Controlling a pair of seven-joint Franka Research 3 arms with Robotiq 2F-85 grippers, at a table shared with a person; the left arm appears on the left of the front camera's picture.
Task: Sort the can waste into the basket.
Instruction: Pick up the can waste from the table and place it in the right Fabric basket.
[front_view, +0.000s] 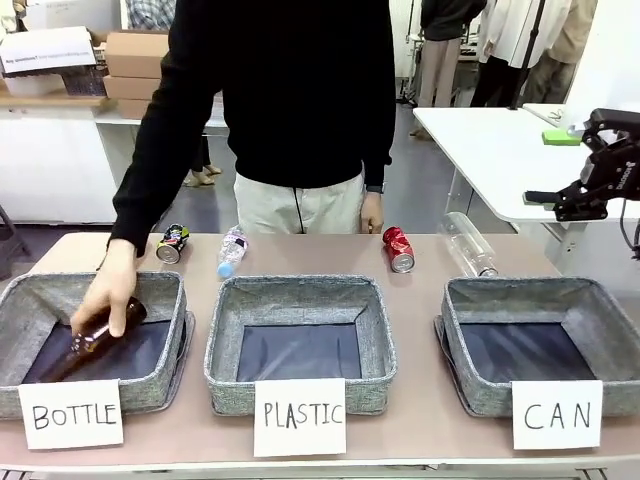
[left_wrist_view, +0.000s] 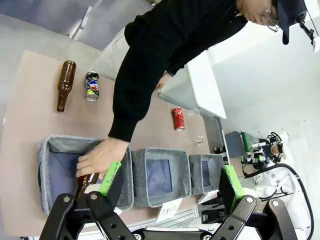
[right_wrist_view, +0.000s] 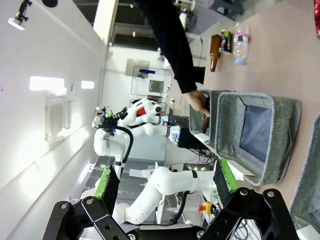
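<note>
Two cans lie on the far side of the table: a red can (front_view: 398, 249) (left_wrist_view: 178, 118) behind the gap between the middle and right baskets, and a dark can (front_view: 172, 243) (left_wrist_view: 91, 86) (right_wrist_view: 226, 41) behind the left basket. The basket carded "CAN" (front_view: 455, 345) (left_wrist_view: 205, 172) (right_wrist_view: 309, 165) stands at the right with nothing in it. My left gripper (left_wrist_view: 170, 180) hangs open high off the table's left end. Off the table's right end, my right gripper (right_wrist_view: 165, 180) (front_view: 540, 198) is raised and open, pointing left. Neither holds anything.
A person's hand (front_view: 108, 290) (left_wrist_view: 102, 156) lays a brown bottle (front_view: 95, 340) in the "BOTTLE" basket (front_view: 165, 375). The "PLASTIC" basket (front_view: 225, 375) is in the middle. Another brown bottle (left_wrist_view: 65, 85) and two plastic bottles (front_view: 231, 251) (front_view: 468, 243) lie on the far side.
</note>
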